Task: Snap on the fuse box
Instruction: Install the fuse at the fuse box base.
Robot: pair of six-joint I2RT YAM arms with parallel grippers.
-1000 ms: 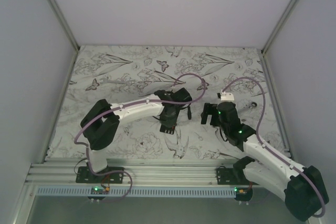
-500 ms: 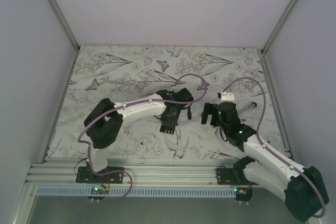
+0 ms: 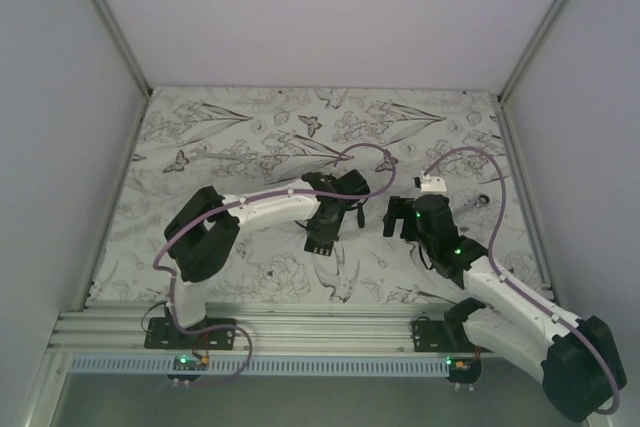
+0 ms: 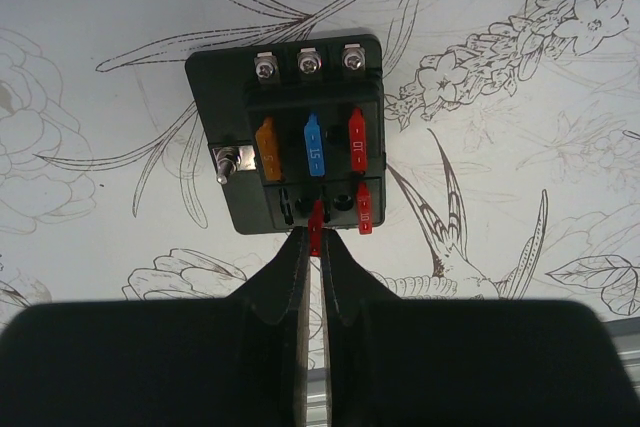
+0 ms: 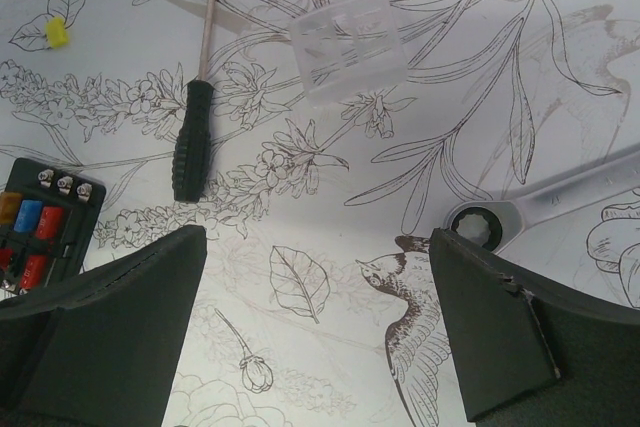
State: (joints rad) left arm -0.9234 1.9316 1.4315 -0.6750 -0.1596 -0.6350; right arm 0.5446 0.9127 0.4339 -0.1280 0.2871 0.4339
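Observation:
The fuse box (image 4: 290,137) lies flat on the flower-print table; it is black, with an orange, a blue and two red fuses in its slots and three screws along its far edge. My left gripper (image 4: 316,239) is shut on a small red fuse (image 4: 316,219), held at the middle slot of the box's near row. From above, the fuse box (image 3: 320,240) shows just below the left gripper (image 3: 325,224). The right gripper (image 5: 320,317) hovers open over bare table to the right of the box, nothing between its fingers. The fuse box (image 5: 40,222) shows at that view's left edge.
A clear plastic cover (image 5: 347,47) lies beyond the right gripper, a black-handled screwdriver (image 5: 192,137) to its left. A metal wrench (image 5: 540,207) lies to the right. A loose yellow fuse (image 5: 58,34) sits far left. White walls enclose the table.
The left arm's elbow has shifted slightly to the right while its gripper stays over the fuse box. The right arm has not moved.

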